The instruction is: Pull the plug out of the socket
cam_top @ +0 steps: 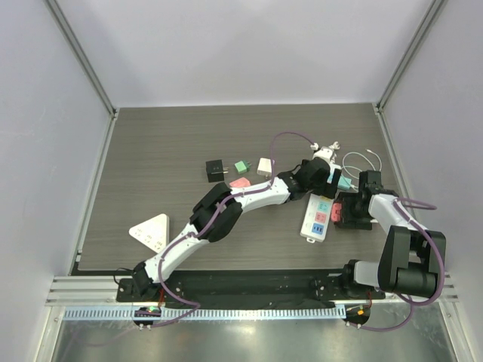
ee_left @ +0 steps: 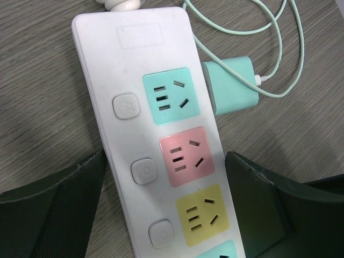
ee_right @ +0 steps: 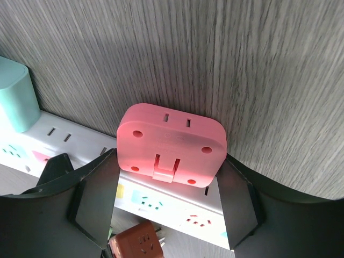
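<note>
1. Dark wood-grain table (cam_top: pixel 166 143) lies under both my arms, with pale walls around it. My right claw (ee_right: pixel 169 158) is low over it, closed on the pink plug (ee_right: pixel 171 142) with one finger pressed to each short side.
2. That pink plug sits hard against the long side of the white power strip (ee_right: pixel 80 145), toward the table's right. Its prongs are hidden, so I judge rather than see that it is seated in a side socket.
3. It looks like a rigid, light block of smooth plastic with rounded corners. There is nothing to crush, but it is probably slick. I would want the pads flat on those two sides so it cannot twist out.
4. The pull should run straight away from the strip, along the prongs. A tilted pull could bind or bend them.
5. My left claw (ee_left: pixel 164 154) straddles the strip across its pink socket (ee_left: pixel 187 156), with a finger close at each edge. Whether they pinch it I cannot tell. The strip looks light and would likely slide along with the plug unless it is pinned.
6. Farther up the same edge a teal charger (ee_left: pixel 231 86) abuts the strip, its thin cable (ee_left: pixel 279 32) looping away.
7. An orange adapter (ee_right: pixel 137 242) lies well apart to the left, near a black cube (cam_top: pixel 215 170), a green plug (cam_top: pixel 241 166) and a white adapter (cam_top: pixel 265 166).
</note>
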Controlling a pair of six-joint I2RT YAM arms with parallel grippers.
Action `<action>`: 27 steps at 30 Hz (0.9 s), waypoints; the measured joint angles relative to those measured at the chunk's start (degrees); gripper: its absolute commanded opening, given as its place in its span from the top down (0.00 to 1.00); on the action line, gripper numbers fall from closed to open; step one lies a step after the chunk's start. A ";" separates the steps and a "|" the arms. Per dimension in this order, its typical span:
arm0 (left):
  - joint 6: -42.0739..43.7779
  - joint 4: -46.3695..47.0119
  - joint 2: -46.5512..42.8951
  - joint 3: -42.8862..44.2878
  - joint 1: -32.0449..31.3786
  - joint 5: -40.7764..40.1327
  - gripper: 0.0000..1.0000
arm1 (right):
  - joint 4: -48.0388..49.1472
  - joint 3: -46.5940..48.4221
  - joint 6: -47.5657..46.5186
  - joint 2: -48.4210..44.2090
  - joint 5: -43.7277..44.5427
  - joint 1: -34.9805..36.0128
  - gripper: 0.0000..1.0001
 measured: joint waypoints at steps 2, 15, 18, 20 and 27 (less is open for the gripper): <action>-0.39 0.04 0.28 0.26 0.02 0.02 0.09 | 0.13 -0.04 0.17 -0.02 -0.13 0.00 0.99; 1.18 -0.94 1.36 2.03 -0.26 -0.57 0.08 | 0.35 -0.22 1.51 -0.09 -0.66 0.00 0.99; 1.60 -1.11 1.44 2.16 -0.42 -1.18 0.09 | 0.35 -0.22 1.62 -0.09 -0.68 0.00 0.99; 1.62 -1.29 1.55 2.34 -0.55 -1.84 0.10 | 0.35 -0.33 1.79 -0.24 -0.68 0.00 0.99; 1.49 -1.22 1.66 2.19 -0.81 -2.54 0.12 | 0.72 -2.01 3.74 -2.69 0.92 0.20 0.99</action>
